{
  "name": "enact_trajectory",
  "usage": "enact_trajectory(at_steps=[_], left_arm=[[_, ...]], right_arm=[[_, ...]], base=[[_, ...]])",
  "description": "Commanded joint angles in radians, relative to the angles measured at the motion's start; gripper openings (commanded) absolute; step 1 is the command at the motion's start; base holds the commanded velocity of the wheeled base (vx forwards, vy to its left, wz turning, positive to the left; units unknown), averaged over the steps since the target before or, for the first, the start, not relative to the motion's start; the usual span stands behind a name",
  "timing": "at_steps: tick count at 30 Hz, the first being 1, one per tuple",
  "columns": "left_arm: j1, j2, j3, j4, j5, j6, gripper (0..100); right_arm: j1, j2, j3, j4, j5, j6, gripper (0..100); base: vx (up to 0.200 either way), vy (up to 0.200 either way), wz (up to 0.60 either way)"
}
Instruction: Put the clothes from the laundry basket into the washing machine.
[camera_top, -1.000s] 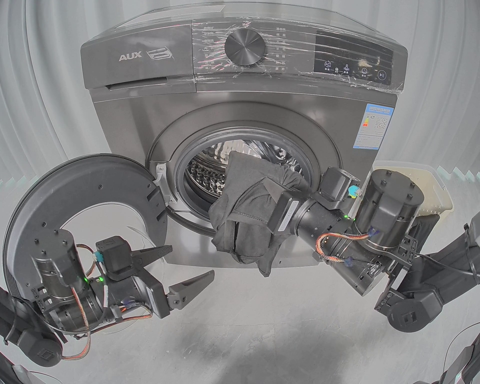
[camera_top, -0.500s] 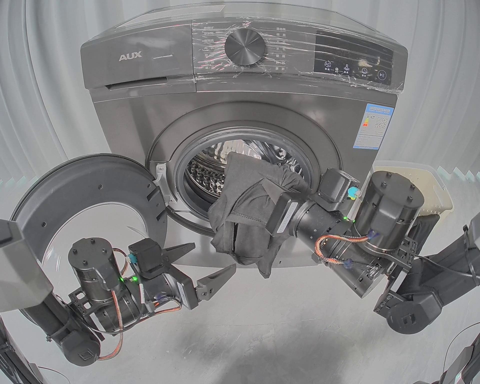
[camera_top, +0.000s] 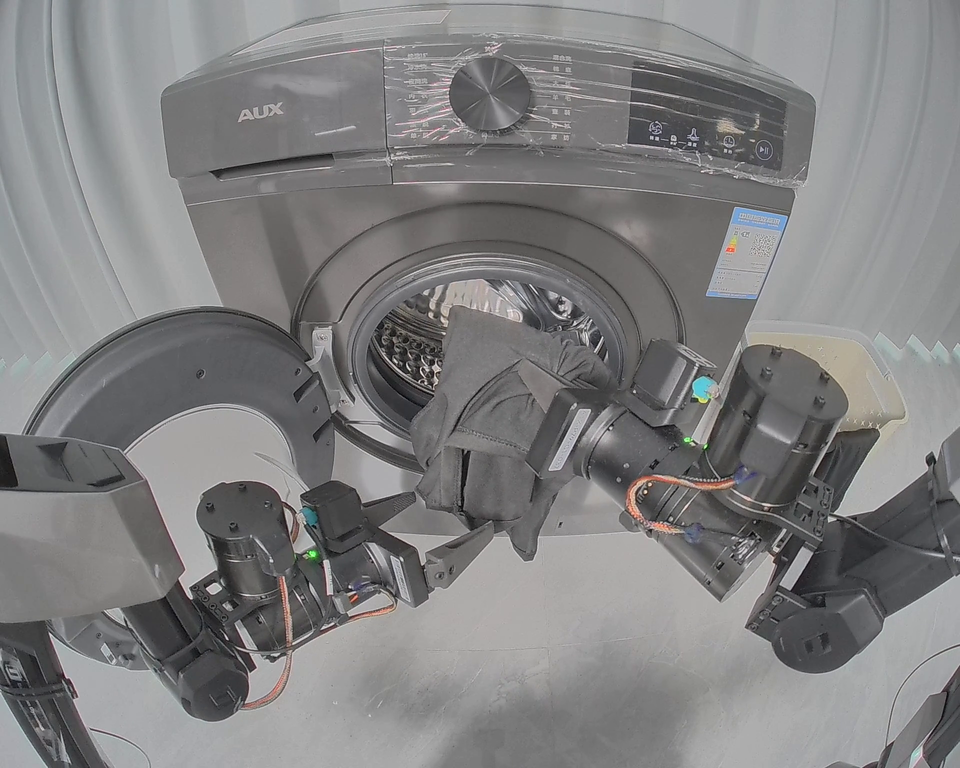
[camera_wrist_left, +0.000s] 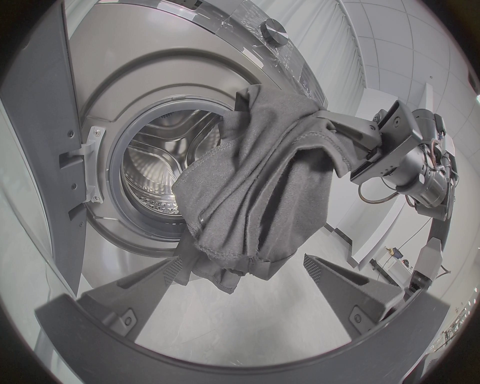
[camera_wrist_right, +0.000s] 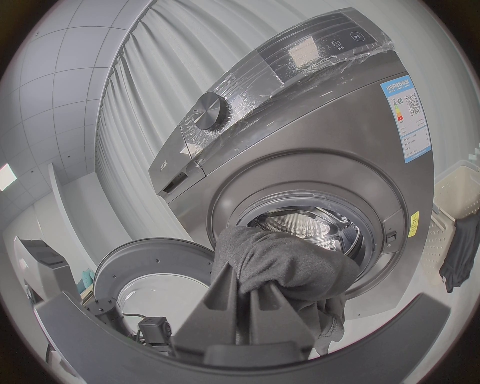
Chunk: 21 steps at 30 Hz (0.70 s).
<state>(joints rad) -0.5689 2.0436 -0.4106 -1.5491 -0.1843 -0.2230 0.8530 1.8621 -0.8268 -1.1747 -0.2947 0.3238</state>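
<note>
Clothes are only partly moved. One dark grey garment (camera_top: 485, 420) hangs at the open mouth of the washing machine (camera_top: 300, 220), its upper fold against the rim of the drum (camera_top: 410, 350) and the rest drooping outside below the opening, clear of the floor. The right gripper (camera_wrist_right: 245, 287) holds it, fingers (camera_wrist_right: 272, 312) pressed together on a bunch of the cloth. The left gripper (camera_top: 432, 530) sits low, just under the hanging hem, its fingers spread with nothing gripped; whether they touch the hem I cannot tell. The door (camera_top: 180, 370) stands swung wide to the left. I judge this piece is not yet in: it has to go deeper into the drum and be let go. More is left, since another dark piece (camera_wrist_right: 460, 255) drapes over the rim of the laundry basket (camera_wrist_right: 462, 192) beside the machine. The held garment looks soft, matte and limp, gathered in loose folds with stitched hems showing.
</note>
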Motion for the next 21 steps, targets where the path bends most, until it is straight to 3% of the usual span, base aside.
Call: enact_trajectory(at_steps=[1,17,18,21], left_arm=[[0.004,0.043,-0.053,0.0,0.016,-0.012,100],[0.006,0.092,-0.163,0.0,0.074,-0.018,100],[0.006,0.09,-0.168,0.0,0.083,-0.018,0],[0.006,0.079,-0.168,-0.002,0.092,-0.016,0]], right_arm=[[0.011,-0.003,0.0,0.0,0.0,0.0,0],[0.02,-0.003,0.006,-0.002,-0.001,0.001,0],[0.02,-0.003,0.006,-0.002,-0.001,0.001,0],[0.02,0.0,0.008,-0.002,0.0,0.001,0]], base=[[0.0,0.0,0.0],[0.0,0.0,0.0],[0.0,0.0,0.0],[0.0,0.0,0.0]])
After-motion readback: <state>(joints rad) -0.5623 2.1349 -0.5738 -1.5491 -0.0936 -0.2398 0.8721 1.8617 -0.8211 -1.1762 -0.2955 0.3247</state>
